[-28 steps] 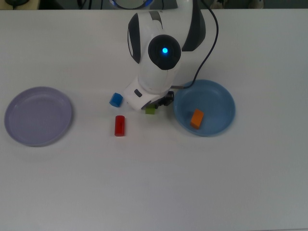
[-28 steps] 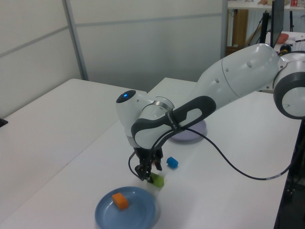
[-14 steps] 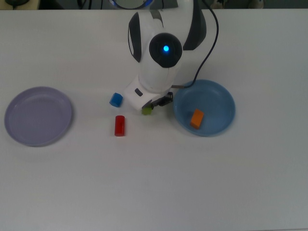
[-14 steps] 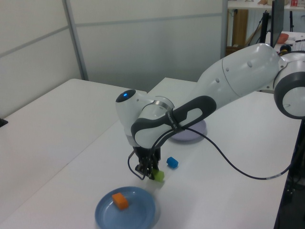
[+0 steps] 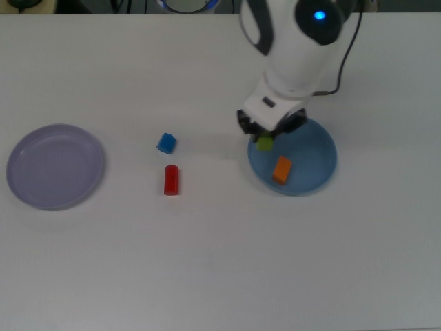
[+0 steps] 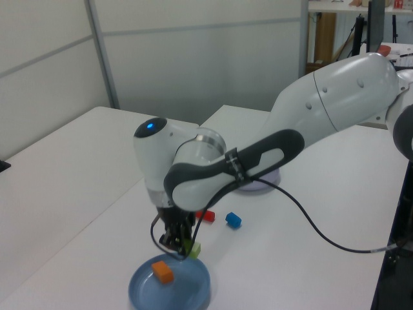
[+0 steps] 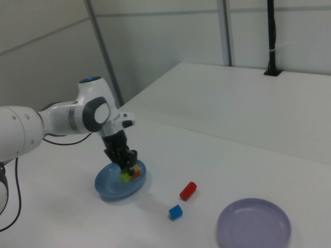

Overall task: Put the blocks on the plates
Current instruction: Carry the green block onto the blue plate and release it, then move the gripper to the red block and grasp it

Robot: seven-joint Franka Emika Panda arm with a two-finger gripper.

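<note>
Pinching the green bar (image 5: 264, 143), the tool (image 5: 266, 138) is hanging over the rim of the blue plate (image 5: 317, 172) nearest the top view's left. The bar is sitting between the fingers, clear of the bench (image 5: 220, 262) and above the plate's edge; in the left view the green bar (image 6: 192, 249) is showing just below the tool (image 6: 179, 246), beside the blue plate (image 6: 187, 290). In the right view the tool (image 7: 126, 164) is holding the green bar (image 7: 125, 176) over the blue plate (image 7: 106, 190).

The orange block (image 5: 281, 169) is lying inside the blue plate, near the bar but apart from it. The blue cube (image 5: 166, 143) and the red cylinder (image 5: 171, 180) are resting on the bench between the two plates, the red one lying on its side just below the blue one in the top view. The lavender plate (image 5: 41, 189) is sitting well apart at the top view's left, holding nothing.

The bench is showing plain white and matte. A black cable (image 6: 335, 242) is trailing from the arm over the bench top in the left view. Pale grey wall panels (image 6: 193, 58) are standing behind the bench.
</note>
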